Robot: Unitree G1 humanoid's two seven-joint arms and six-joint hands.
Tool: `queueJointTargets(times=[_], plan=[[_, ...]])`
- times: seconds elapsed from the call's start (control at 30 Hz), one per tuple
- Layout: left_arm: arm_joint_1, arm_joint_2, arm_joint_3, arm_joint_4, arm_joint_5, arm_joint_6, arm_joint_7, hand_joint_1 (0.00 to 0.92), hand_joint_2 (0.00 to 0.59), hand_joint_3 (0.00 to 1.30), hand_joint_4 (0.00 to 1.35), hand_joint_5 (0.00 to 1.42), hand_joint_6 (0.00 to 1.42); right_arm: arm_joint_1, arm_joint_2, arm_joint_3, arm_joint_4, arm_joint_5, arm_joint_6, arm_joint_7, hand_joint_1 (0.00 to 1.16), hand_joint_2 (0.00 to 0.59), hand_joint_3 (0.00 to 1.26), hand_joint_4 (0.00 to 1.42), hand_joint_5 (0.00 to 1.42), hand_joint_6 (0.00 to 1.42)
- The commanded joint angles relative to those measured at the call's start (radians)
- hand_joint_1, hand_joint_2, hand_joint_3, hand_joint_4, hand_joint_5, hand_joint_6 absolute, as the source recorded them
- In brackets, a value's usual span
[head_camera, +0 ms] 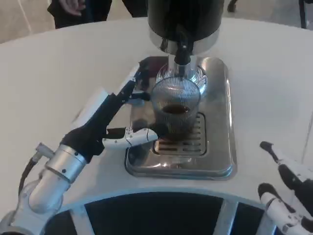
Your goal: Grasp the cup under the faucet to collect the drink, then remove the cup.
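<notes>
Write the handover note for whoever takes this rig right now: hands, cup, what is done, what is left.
Left hand: fingers spread around the cup, one beside its base, others behind; holding it up.
Right hand: off to the side above the table, holding nothing.
Cup: held up above the drip tray, near the faucet, dark drink in the bottom.
Done: the drink is in.
Left: remove the cup.

Dispenser (185, 22) top and right hand (286, 196) cut off by frame edges; faucet (182, 51) blurred.
</notes>
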Motion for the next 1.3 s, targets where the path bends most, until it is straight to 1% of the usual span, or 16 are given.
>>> queueJointTargets(times=[0.03, 0.23, 0.27, 0.4, 0.6, 0.73, 1.1, 1.3], plan=[[0.012, 0.005, -0.012, 0.019, 0.011, -0.018, -0.024, 0.463, 0.087, 0.0, 0.04, 0.32, 0.35, 0.01, 0.024, 0.001, -0.014, -0.017, -0.03, 0.018, 0.0, 0.547, 0.0, 0.0, 0.0, 0.0], [0.001, -0.012, -0.024, 0.044, 0.02, 0.004, -0.027, 0.467, 0.088, 0.0, 0.04, 0.32, 0.36, 0.018, 0.042, -0.027, -0.014, -0.011, -0.061, 0.048, 0.0, 0.547, 0.0, 0.0, 0.0, 0.0], [-0.003, -0.016, -0.026, 0.05, 0.019, 0.009, -0.027, 0.468, 0.089, 0.0, 0.04, 0.32, 0.36, 0.017, 0.046, -0.03, -0.014, -0.011, -0.067, 0.054, 0.0, 0.536, 0.0, 0.0, 0.0, 0.0], [-0.017, -0.032, -0.032, 0.066, 0.017, 0.018, -0.027, 0.471, 0.089, 0.0, 0.05, 0.33, 0.36, 0.022, 0.071, -0.035, -0.014, -0.014, -0.094, 0.075, 0.0, 0.533, 0.0, 0.0, 0.0, 0.0], [-0.039, -0.053, -0.037, 0.074, 0.02, 0.024, -0.018, 0.474, 0.09, 0.0, 0.06, 0.35, 0.38, 0.057, 0.114, -0.032, -0.014, -0.02, -0.137, 0.106, 0.0, 0.533, 0.0, 0.0, 0.0, 0.0], [-0.056, -0.059, -0.038, 0.082, 0.023, 0.024, -0.012, 0.474, 0.09, 0.0, 0.06, 0.35, 0.38, 0.059, 0.129, -0.034, -0.014, -0.023, -0.14, 0.119, 0.0, 0.537, 0.0, 0.0, 0.0, 0.0], [-0.104, -0.065, -0.051, 0.136, 0.042, 0.056, -0.006, 0.462, 0.091, 0.0, 0.06, 0.36, 0.38, 0.059, 0.165, -0.008, -0.014, -0.057, -0.14, 0.149, 0.0, 0.542, 0.0, 0.0, 0.0, 0.0], [-0.121, -0.07, -0.05, 0.157, 0.061, 0.055, 0.007, 0.457, 0.091, 0.0, 0.08, 0.37, 0.38, 0.068, 0.175, 0.002, -0.014, -0.067, -0.144, 0.16, 0.0, 0.544, 0.0, 0.0, 0.0, 0.0]])
